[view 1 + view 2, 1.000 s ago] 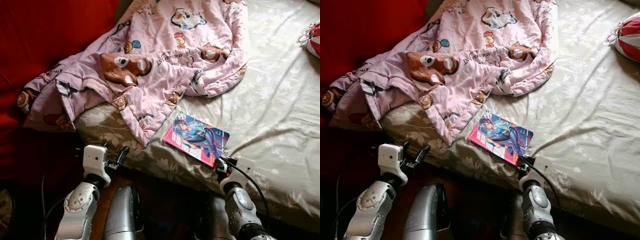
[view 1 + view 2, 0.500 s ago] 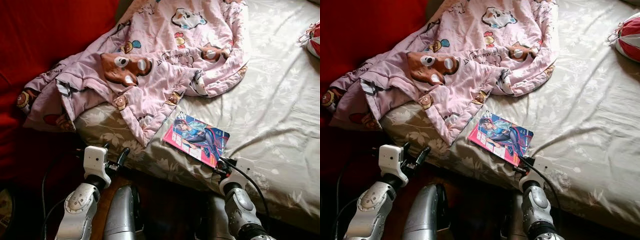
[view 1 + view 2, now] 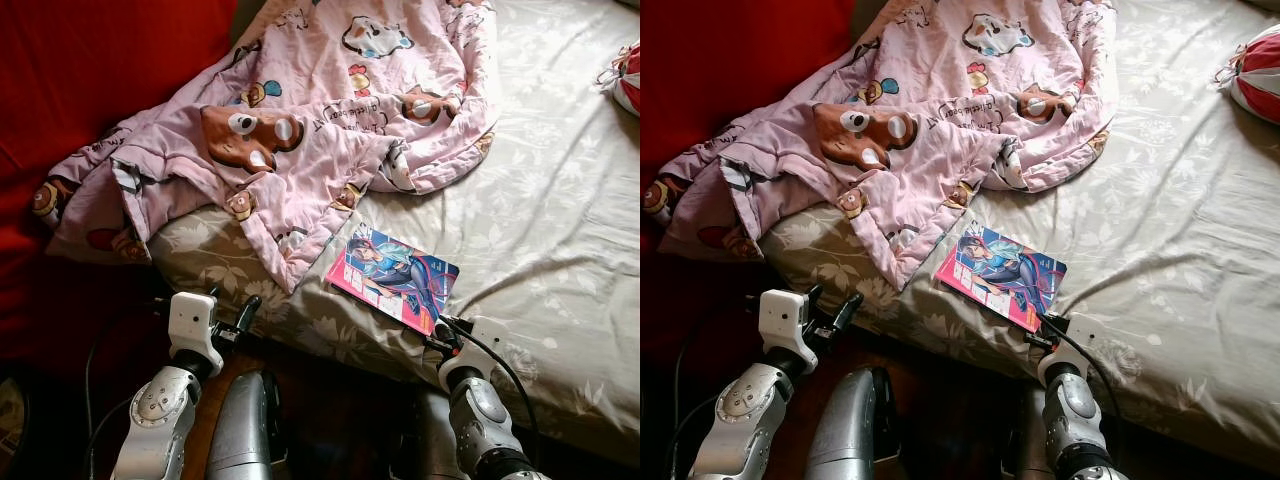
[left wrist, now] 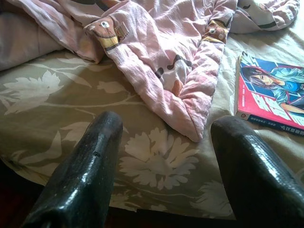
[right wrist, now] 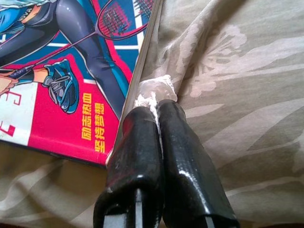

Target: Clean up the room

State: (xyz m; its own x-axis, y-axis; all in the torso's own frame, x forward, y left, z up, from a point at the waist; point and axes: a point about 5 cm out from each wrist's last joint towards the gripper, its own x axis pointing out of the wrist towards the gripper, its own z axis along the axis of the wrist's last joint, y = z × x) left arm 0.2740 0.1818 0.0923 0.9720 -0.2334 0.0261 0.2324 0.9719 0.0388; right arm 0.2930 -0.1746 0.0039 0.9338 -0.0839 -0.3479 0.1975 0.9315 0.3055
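A comic book (image 3: pixel 395 275) with a pink and blue cover lies flat on the floral bed sheet (image 3: pixel 560 200), close to the bed's near edge. My right gripper (image 5: pixel 154 102) is shut, and its tips rest on the sheet against the book's near corner. A small white crumpled bit (image 5: pixel 154 90) sits at those tips; I cannot tell if it is pinched. My left gripper (image 4: pixel 164 126) stands open at the bed's near edge, holding nothing. It points at the hem of the pink cartoon blanket (image 3: pixel 290 120), which is rumpled across the left half of the bed.
A red and white striped bundle (image 3: pixel 1255 70) lies at the far right of the bed. A red surface (image 3: pixel 90 70) rises to the left of the bed. Dark floor (image 3: pixel 340 420) runs below the near edge.
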